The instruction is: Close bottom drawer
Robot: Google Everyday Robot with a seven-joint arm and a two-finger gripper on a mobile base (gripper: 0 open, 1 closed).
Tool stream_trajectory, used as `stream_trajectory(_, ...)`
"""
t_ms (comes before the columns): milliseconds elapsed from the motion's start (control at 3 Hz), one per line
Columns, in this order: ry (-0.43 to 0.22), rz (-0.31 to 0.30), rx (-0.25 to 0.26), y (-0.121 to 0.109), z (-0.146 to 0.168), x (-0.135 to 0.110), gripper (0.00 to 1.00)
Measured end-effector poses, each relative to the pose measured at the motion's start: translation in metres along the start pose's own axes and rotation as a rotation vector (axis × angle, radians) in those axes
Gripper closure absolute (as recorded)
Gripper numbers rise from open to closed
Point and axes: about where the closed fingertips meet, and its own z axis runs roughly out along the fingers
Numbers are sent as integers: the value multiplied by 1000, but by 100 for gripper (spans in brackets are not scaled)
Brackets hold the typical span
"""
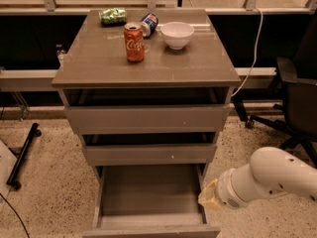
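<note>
Pointing left, the hand (208, 198) hangs beside the open bottom drawer (148, 191).

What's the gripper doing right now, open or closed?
Gripper: closed; it is low at the right side of the pulled-out bottom drawer.

White rounded arm (277, 175) — tan gripper (208, 198), lower right

Dim overhead light, faint sheen on tabletop (99, 58); hand (208, 199) at lower right.
</note>
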Motion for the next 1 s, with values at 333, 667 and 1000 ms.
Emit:
stream_trajectory(333, -43, 47, -21, -5, 36, 14, 100)
stream_trajectory(667, -77, 81, -42, -5, 69, 28, 100)
stream_trajectory(1000, -117, 118, -71, -8, 103, 43, 100)
